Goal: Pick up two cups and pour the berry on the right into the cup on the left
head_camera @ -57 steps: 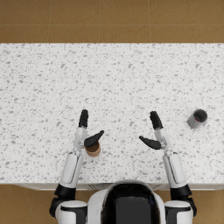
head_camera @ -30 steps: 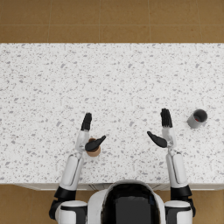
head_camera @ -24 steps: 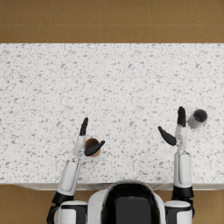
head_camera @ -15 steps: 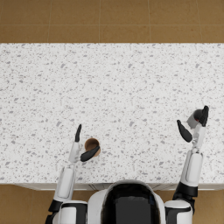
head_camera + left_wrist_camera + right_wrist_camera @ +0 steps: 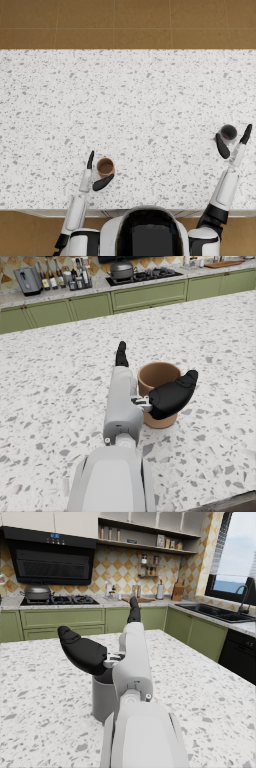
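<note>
My left hand [image 5: 95,175] stands around the brown cup [image 5: 105,167], thumb on one side and fingers on the other, spread and not yet pressing it. My right hand [image 5: 234,145] brackets the grey cup [image 5: 228,133] the same way, fingers apart, and the cup stands on the counter [image 5: 135,100] near its right end. I cannot see the berry inside. The risk, I think, is that I close unevenly: one thumb pushes first, the cup tips or slides, and the berry rolls out before I lift.
</note>
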Motion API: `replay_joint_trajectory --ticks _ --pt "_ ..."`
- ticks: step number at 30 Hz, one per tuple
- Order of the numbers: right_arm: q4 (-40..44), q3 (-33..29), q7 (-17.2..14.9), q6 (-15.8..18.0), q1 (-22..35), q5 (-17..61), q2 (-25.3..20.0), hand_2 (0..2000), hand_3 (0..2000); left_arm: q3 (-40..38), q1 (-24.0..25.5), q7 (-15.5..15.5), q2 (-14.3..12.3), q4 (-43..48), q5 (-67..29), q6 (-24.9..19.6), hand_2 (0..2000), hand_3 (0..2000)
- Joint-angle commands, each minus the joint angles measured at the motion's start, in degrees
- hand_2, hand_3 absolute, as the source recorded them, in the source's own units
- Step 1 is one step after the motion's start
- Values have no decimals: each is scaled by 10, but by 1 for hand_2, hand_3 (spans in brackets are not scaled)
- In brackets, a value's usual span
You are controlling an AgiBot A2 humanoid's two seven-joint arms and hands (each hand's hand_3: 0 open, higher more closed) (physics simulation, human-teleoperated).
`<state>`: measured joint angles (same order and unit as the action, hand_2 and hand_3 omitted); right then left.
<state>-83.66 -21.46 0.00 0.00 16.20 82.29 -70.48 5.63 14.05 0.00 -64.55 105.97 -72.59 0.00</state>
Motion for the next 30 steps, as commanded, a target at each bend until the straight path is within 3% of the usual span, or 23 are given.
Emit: replay_joint_trajectory --ticks 1,8,17,30 --pt "48 1 0 0 20 0 5 0 0 3 -1 0 -2 -22 0 0 0 0" --pt "108 -28 0 0 28 1 1 0 0 18 -7 0 -13 -42 0 0 0 0" --pt "160 1 0 0 32 1 -6 0 0 25 -19 0 -31 -45 0 0 0 0" --pt "299 26 0 0 89 1 -7 0 0 27 -44 0 -57 -62 0 0 0 0"
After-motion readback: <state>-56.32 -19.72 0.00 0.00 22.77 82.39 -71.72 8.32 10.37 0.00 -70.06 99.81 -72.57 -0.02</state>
